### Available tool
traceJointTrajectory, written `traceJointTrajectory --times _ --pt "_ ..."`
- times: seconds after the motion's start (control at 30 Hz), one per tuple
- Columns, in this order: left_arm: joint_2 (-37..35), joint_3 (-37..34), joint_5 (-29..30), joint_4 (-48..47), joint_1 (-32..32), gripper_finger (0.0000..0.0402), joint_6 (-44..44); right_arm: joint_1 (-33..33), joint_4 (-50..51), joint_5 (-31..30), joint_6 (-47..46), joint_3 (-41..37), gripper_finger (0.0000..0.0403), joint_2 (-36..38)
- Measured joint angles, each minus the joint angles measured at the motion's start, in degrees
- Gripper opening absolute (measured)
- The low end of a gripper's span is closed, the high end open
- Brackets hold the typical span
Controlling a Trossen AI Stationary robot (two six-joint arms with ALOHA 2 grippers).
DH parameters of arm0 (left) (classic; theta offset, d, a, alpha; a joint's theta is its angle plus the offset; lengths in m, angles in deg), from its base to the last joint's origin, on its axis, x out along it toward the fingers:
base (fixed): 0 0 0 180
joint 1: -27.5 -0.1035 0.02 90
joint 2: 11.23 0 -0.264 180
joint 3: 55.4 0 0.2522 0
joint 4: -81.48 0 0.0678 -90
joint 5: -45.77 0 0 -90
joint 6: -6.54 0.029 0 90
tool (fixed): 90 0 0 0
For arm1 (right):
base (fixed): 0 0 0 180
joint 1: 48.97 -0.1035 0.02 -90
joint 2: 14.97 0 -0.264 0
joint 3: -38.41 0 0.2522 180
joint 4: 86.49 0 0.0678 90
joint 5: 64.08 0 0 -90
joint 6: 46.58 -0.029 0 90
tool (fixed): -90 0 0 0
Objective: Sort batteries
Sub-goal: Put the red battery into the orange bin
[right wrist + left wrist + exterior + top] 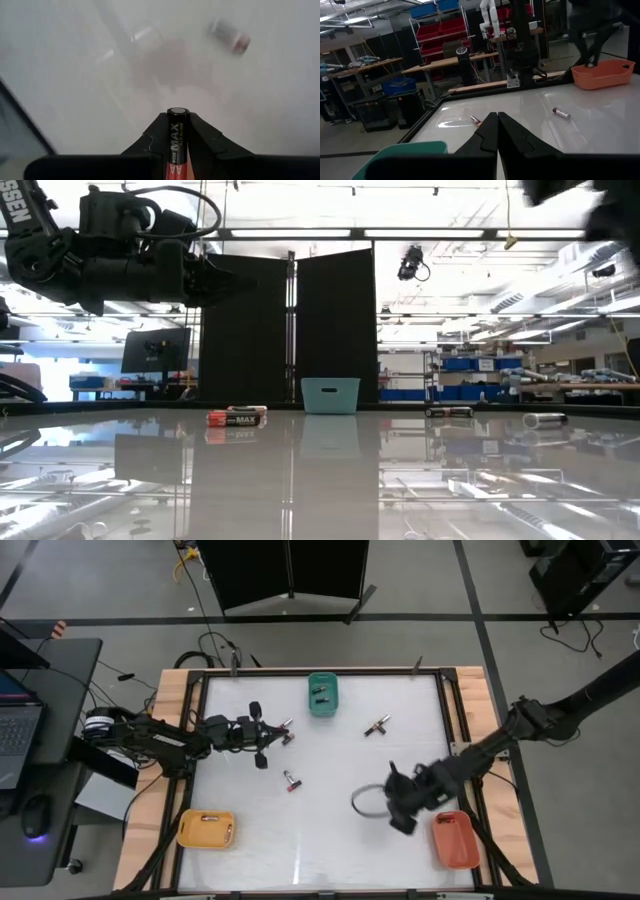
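Right pincer pinched an AA battery lengthwise between its fingers, one flat end sticking out past the tips, above the white surface and just beside the orange tray. Ahead of it a loose cell lay on the surface. Left pincer was pressed together with nothing in it, held above the surface; beyond its tips lay two batteries, and the teal tray with cells in it sat near it.
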Motion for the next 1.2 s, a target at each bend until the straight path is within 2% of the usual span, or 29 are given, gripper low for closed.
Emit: traceJointTrajectory --times 0.27,0.5,1.2 --pt "0.00 0.00 0.00 -0.02 0.00 0.0012 -0.28 -13.83 2.40 3.42 -7.06 0.00 0.0058 0.00" --pt "0.00 0.00 0.01 -0.26 0.00 0.0012 -1.15 -20.85 4.11 3.43 -14.35 -0.27 0.0058 -0.27" --pt "0.00 0.00 0.02 -0.73 0.00 0.0012 -1.20 -22.51 -8.13 6.66 -11.99 -14.84 0.0063 -0.72"
